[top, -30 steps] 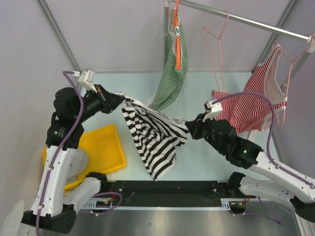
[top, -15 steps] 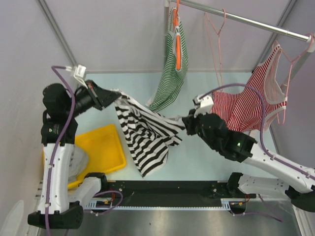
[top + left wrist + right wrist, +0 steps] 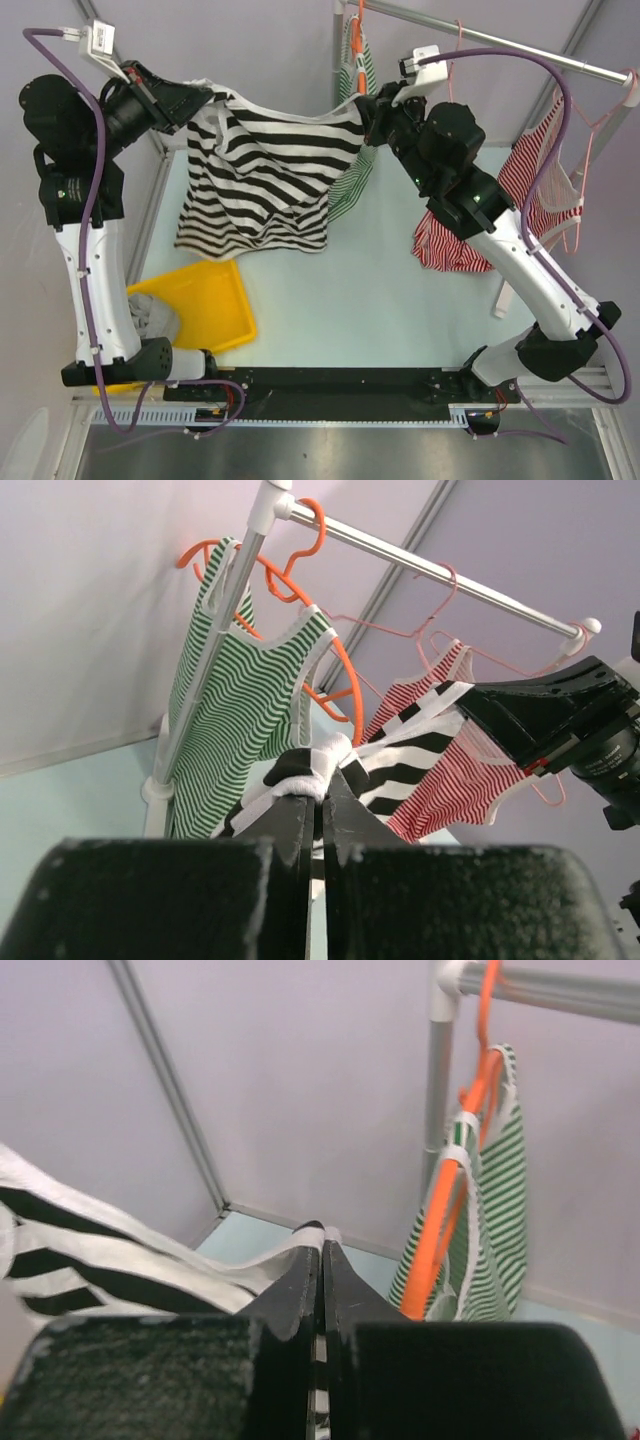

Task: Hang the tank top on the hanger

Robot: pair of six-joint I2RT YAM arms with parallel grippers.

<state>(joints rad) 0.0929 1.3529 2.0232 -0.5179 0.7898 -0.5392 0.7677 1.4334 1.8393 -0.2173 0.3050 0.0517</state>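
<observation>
The black-and-white striped tank top (image 3: 260, 170) hangs spread out in the air between my two grippers, well above the table. My left gripper (image 3: 205, 100) is shut on its left upper edge, seen bunched at the tips in the left wrist view (image 3: 322, 780). My right gripper (image 3: 365, 110) is shut on the right strap, seen close up in the right wrist view (image 3: 322, 1245). The pale pink hanger (image 3: 461, 35) hangs on the rail just right of my right gripper, mostly hidden behind the right arm. Its wire shows in the left wrist view (image 3: 400, 633).
A metal rail (image 3: 520, 45) crosses the back right. A green-and-white top (image 3: 350, 190) on an orange hanger (image 3: 360, 15) hangs behind the tank top. A red-and-white top (image 3: 540, 170) hangs at the right. A yellow tray (image 3: 205, 305) lies at the front left.
Both arms have risen and moved apart towards the back. The tank top went from a drooping bundle low over the table to a wide spread near the rail.
</observation>
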